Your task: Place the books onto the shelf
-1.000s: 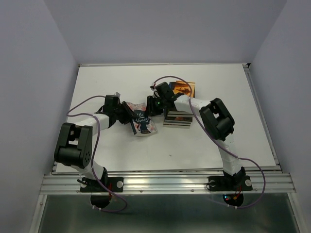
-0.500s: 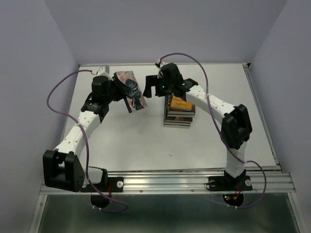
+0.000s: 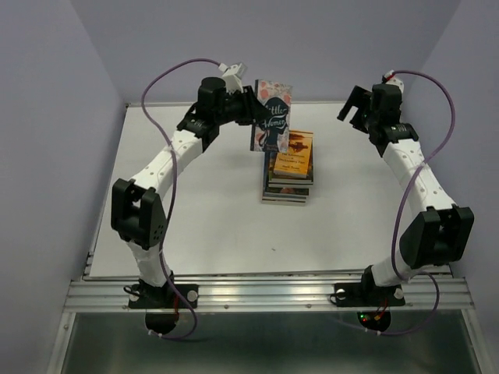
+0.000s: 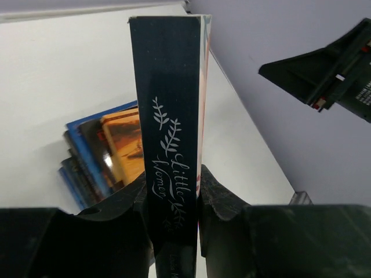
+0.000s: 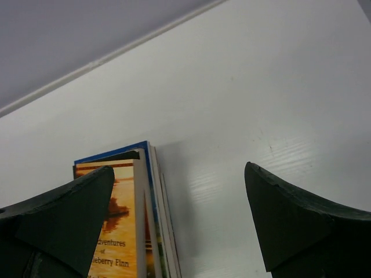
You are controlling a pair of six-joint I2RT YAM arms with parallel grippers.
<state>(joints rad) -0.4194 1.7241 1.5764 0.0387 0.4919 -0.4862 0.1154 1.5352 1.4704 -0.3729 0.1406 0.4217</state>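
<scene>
White table (image 3: pixel 195 226), dark-spined floral book (image 4: pixel 171 145) (titled Little Women)

Left claw (image 3: pixel 249 110) holds book (image 3: pixel 271 118) near stack (image 3: pixel 290 167).

The lower end of the dark book (image 4: pixel 171 145) is lost between the left claw's (image 4: pixel 172 182) fingers (image 4: pixel 223 197) and the picture's bottom edge, and the book covers the right part of the stack (image 4: pixel 95 153) behind it. In the right wrist view the orange top book (image 5: pixel 122 231) is cut off below, its title partly behind a finger (image 5: pixel 64 208) of the right claw (image 5: pixel 179 171). From above, the stack's lower books show only edges.
</scene>
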